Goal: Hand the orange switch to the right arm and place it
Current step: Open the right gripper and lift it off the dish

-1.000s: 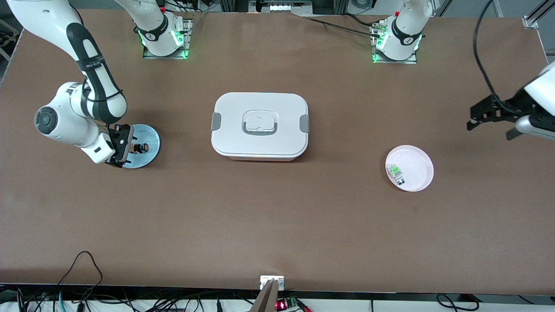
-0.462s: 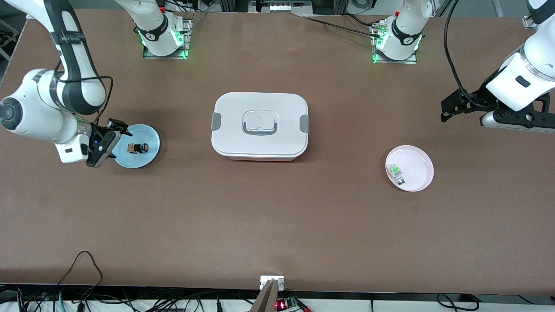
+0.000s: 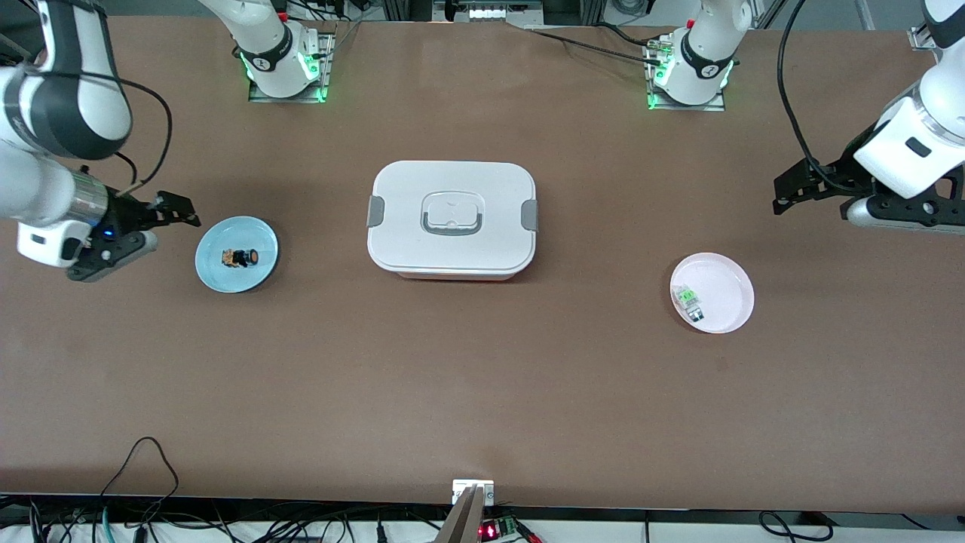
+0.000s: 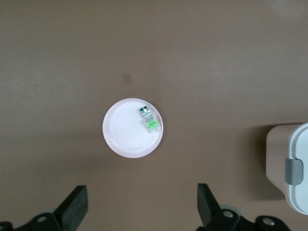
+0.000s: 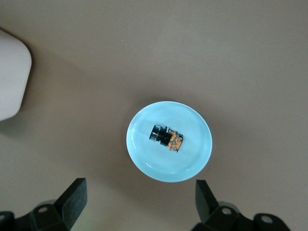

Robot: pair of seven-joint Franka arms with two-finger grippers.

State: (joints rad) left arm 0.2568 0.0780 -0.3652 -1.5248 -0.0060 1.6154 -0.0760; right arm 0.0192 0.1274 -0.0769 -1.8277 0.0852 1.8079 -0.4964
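I'm looking down on a brown table (image 3: 482, 392) with both arm bases bolted along its edge farthest from the front camera. A white lidded box (image 3: 452, 219) with grey side latches sits on it near the middle. Toward the right arm's end a light blue plate (image 3: 226, 275) lies flat on the surface; toward the left arm's end a pink plate (image 3: 727, 290) does the same, a little nearer the camera than the box. A small white bracket (image 3: 473, 490) sits at the nearest edge, clamped on, I think.
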